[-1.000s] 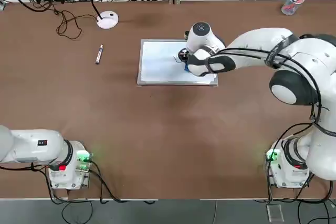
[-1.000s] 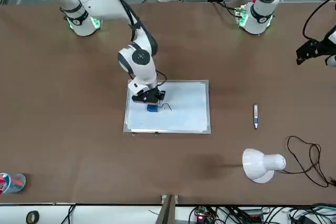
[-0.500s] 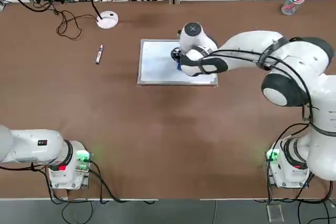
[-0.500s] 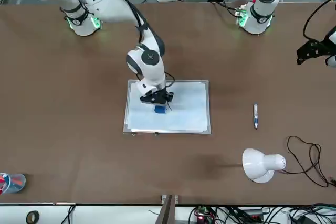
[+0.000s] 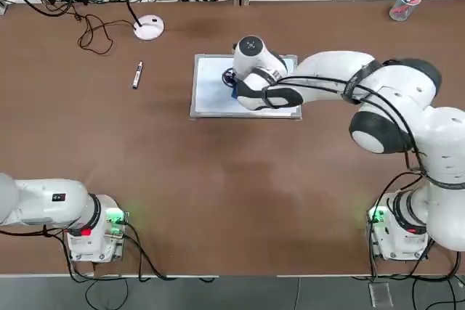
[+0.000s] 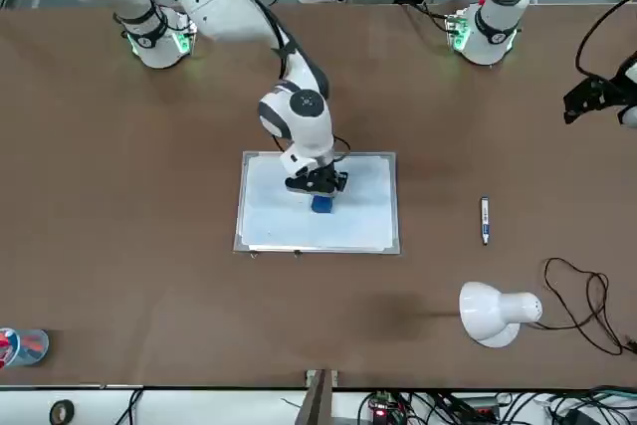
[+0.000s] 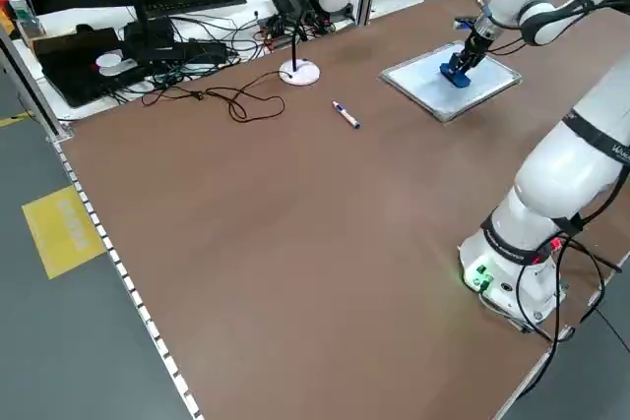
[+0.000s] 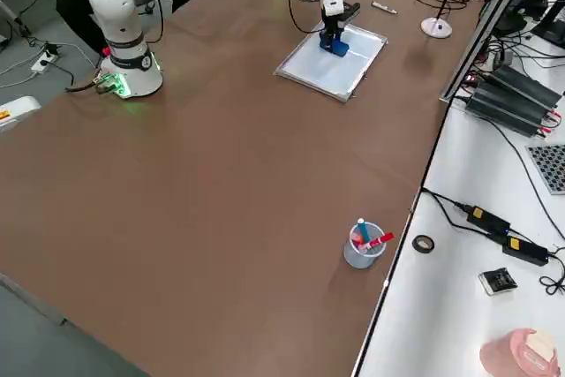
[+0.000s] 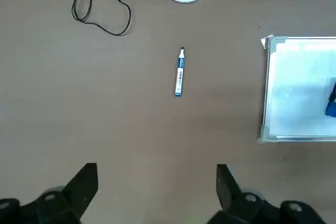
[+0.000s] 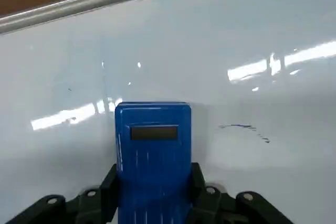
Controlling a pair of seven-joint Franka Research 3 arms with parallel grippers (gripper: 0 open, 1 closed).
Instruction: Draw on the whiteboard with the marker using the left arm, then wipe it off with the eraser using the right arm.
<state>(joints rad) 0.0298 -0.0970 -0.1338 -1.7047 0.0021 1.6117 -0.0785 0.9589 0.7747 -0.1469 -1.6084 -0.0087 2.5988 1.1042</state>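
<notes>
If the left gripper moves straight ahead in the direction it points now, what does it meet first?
Probably bare table. The open left gripper points down at it; the marker and whiteboard lie off that line.

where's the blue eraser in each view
Top: eraser barely visible beside the right gripper.
Front: mid-board.
Left side: upper right.
Right side: top centre.
Left wrist: at the right edge.
Right wrist: between the fingers.
Shared landmark: the whiteboard under it.

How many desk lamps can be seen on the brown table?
1. The white desk lamp stands near the table's far edge, beyond the slim white marker. Others may be hidden outside the views.
</notes>
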